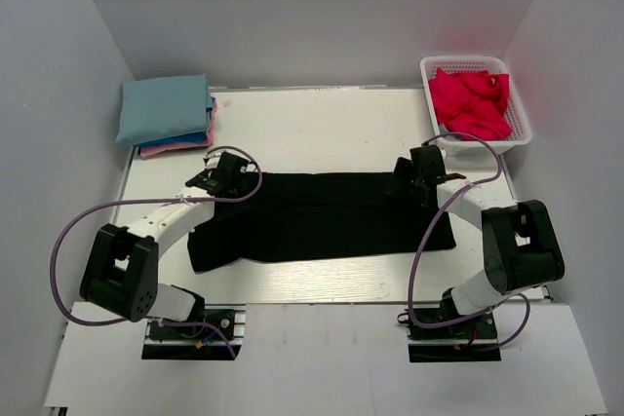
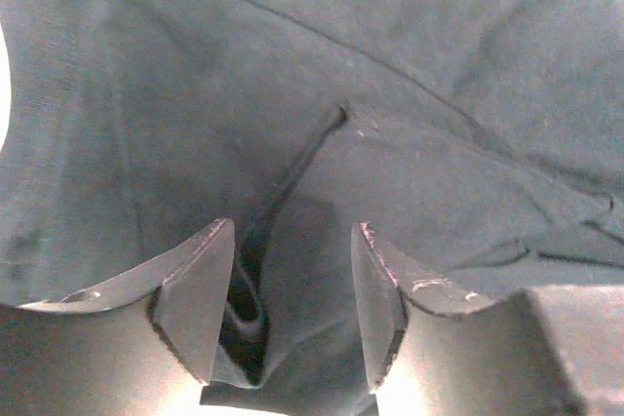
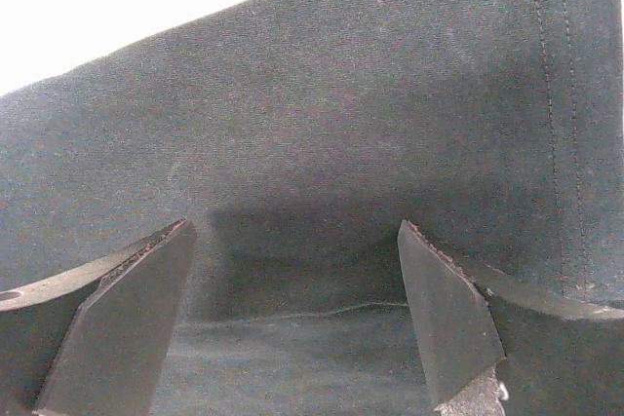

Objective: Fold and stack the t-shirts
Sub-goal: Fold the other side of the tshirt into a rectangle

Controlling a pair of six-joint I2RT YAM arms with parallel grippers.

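The black t-shirt (image 1: 322, 216) lies as a long band across the middle of the worktop (image 1: 322, 124), with one sleeve sticking out towards 7 o'clock. My left hand (image 1: 216, 177) is at the band's 10 o'clock corner and my right hand (image 1: 408, 180) is near its 1 o'clock edge. Both are released, with the fingers spread over the cloth and nothing clamped.

My worry is the layers. Under my left hand a crease and overlapping folds run between the fingers, so if I close there I could pinch only one ply, or a bunched ridge. Then the two ends would lift unevenly and the fold would skew. The loose sleeve could also drag out and undo the band.

The light blue t-shirt (image 1: 164, 109) tops the folded stack at 10 o'clock, over a pink one (image 1: 171, 150). The red t-shirts (image 1: 473, 99) wait in the basket (image 1: 522, 133) at 2 o'clock.

I can read no brand, label or writing anywhere.
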